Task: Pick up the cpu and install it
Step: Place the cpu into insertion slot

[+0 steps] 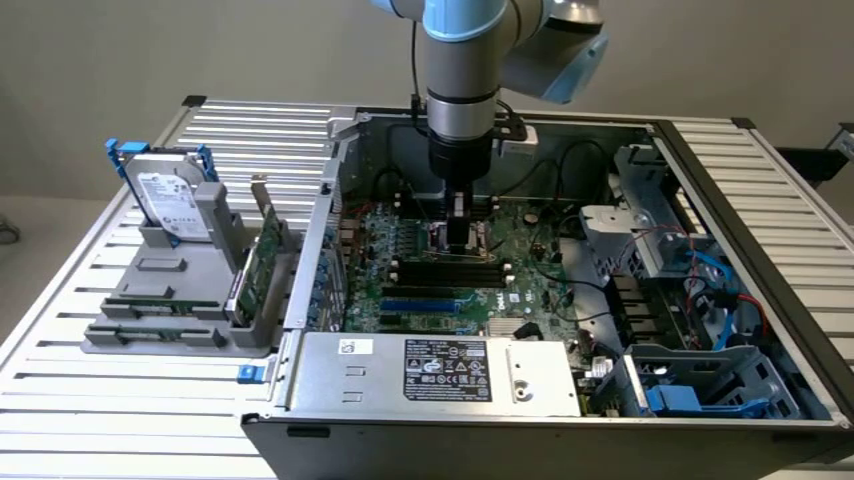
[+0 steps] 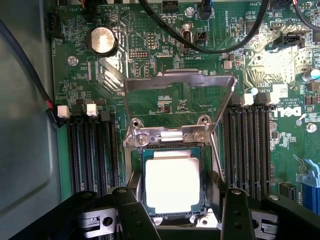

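The cpu (image 2: 172, 182), a small square chip with a bright silver top, lies flat inside the socket on the green motherboard (image 2: 165, 105). The socket's metal load plate (image 2: 177, 80) stands swung open behind it. My gripper (image 2: 179, 197) hangs straight over the socket. Its black fingers (image 2: 132, 212) stand on either side of the chip with gaps showing, open and holding nothing. In the exterior view the gripper (image 1: 458, 238) reaches down into the open computer case (image 1: 334, 200) at the middle of the board.
Black memory slots (image 2: 92, 150) flank the socket on both sides. Black cables (image 2: 200, 42) and a coin battery (image 2: 102, 40) lie beyond the load plate. Outside the case, a grey rack (image 1: 160, 300) holds the hard drive (image 1: 174, 200) and green cards (image 1: 267, 260).
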Robot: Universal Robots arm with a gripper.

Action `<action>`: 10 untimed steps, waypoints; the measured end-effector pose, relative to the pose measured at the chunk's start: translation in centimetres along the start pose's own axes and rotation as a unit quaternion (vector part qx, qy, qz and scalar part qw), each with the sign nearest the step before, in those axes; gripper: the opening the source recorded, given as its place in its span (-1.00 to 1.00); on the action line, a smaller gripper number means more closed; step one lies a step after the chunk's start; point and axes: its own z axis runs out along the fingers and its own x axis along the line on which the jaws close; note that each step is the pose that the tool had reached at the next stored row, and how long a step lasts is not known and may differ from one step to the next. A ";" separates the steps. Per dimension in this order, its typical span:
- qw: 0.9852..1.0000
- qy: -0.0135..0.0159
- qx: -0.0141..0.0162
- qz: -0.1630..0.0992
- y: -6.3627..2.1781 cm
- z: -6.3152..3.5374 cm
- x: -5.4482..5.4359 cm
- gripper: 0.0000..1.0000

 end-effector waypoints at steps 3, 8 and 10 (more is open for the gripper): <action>1.000 0.000 0.000 0.000 0.01 -0.15 0.0 0.23; 1.000 0.000 0.000 0.000 0.03 -0.30 0.0 0.23; 1.000 0.000 0.000 0.000 0.02 -0.32 0.0 0.23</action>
